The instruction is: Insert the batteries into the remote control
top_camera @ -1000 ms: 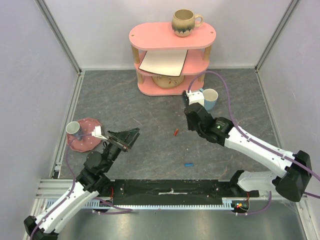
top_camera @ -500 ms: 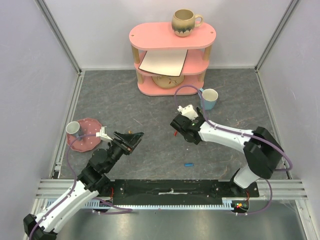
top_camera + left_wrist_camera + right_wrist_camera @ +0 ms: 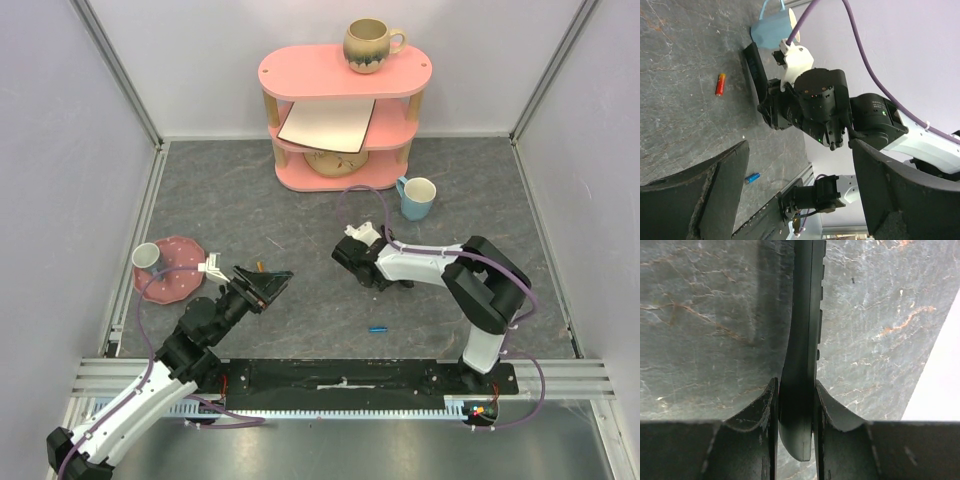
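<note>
Item: my right gripper [image 3: 795, 390], clamped on remote control [image 3: 805, 315] near its end, remote turned on edge. Item: my left gripper [image 3: 800, 150], spread wide, raised above grey surface [image 3: 680, 60]

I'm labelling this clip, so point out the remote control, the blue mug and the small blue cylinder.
remote control [image 3: 804, 330], right wrist view, its narrow side edge.
blue mug [image 3: 412, 208], top external view, its outer wall.
small blue cylinder [image 3: 377, 328], top external view, its middle.
</note>
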`<move>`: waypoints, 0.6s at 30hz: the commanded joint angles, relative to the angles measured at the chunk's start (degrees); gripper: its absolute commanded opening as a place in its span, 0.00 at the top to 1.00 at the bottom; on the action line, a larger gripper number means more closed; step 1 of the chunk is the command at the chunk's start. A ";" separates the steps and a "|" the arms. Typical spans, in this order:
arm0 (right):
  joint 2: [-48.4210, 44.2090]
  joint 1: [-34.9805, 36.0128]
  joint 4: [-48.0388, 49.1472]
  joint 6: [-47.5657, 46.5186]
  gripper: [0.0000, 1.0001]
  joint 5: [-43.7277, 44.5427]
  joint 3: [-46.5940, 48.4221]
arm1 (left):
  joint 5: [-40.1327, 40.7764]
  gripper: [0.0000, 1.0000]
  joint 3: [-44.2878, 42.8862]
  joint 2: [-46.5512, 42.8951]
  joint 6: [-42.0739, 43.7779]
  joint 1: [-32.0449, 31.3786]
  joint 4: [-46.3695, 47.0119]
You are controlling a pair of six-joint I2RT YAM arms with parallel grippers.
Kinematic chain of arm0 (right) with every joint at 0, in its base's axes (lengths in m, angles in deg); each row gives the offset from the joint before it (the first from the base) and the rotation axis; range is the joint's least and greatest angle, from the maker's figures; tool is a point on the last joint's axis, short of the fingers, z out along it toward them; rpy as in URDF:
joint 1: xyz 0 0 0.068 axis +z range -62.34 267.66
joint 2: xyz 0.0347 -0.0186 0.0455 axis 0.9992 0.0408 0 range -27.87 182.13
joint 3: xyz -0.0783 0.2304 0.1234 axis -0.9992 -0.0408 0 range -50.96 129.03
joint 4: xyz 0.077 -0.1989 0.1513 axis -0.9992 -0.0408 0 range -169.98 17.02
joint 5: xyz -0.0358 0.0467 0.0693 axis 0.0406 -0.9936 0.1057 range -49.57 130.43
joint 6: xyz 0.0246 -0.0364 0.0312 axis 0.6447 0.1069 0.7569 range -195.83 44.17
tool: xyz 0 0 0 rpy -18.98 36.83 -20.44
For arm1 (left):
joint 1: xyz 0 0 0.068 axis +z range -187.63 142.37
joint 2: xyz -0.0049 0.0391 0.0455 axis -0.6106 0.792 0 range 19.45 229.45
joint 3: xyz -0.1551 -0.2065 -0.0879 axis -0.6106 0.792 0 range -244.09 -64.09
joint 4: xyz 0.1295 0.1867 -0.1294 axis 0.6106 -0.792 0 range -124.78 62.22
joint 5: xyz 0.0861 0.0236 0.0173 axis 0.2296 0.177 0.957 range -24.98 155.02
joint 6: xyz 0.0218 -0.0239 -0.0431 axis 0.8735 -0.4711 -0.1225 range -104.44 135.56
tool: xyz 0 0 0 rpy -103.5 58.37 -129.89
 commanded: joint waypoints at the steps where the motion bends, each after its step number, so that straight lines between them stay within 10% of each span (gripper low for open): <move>1: 1.55 0.10 2.48 -1.70 0.65 -7.75 0.91 | -1.91 0.11 0.60 -0.92 2.62 0.11 0.81; 8: -3.63 0.10 3.71 -1.52 0.22 -12.76 0.39 | -2.00 0.09 0.69 -1.45 2.97 0.11 0.55; 18: -25.33 -0.25 5.11 1.55 0.09 -14.18 0.65 | 4.58 0.05 -5.10 0.83 7.45 0.11 -13.06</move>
